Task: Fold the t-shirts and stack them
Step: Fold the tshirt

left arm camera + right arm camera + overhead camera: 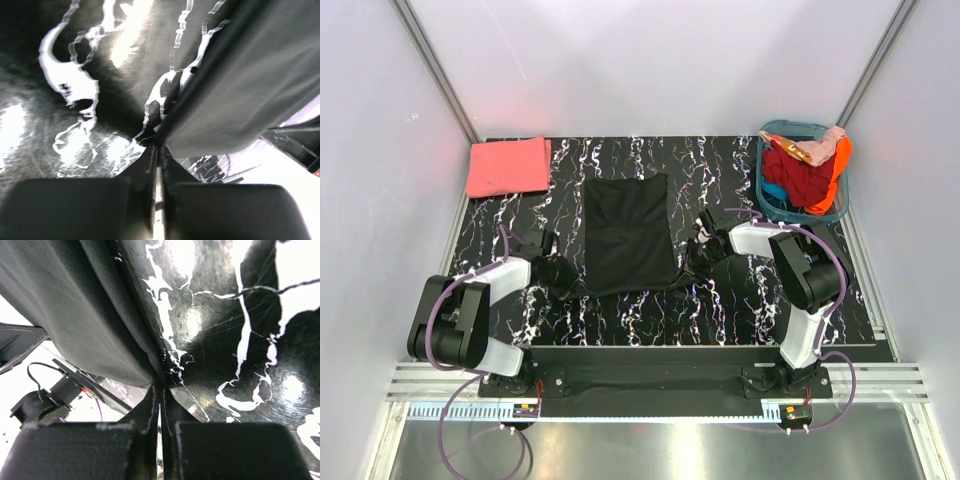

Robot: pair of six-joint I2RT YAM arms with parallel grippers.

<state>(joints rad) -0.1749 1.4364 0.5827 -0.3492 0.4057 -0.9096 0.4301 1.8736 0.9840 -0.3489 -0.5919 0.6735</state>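
Observation:
The black t-shirt lies as a long folded rectangle in the middle of the marbled table. My left gripper is shut on its near left corner; in the left wrist view the cloth stretches up to the right from the pinched tips. My right gripper is shut on the near right corner; in the right wrist view the cloth stretches up to the left. The coral-pink t-shirt lies folded at the far left corner.
A teal basket at the far right holds several red, orange and pink garments. White walls with metal rails enclose the table on three sides. The arm bases stand at the near edge.

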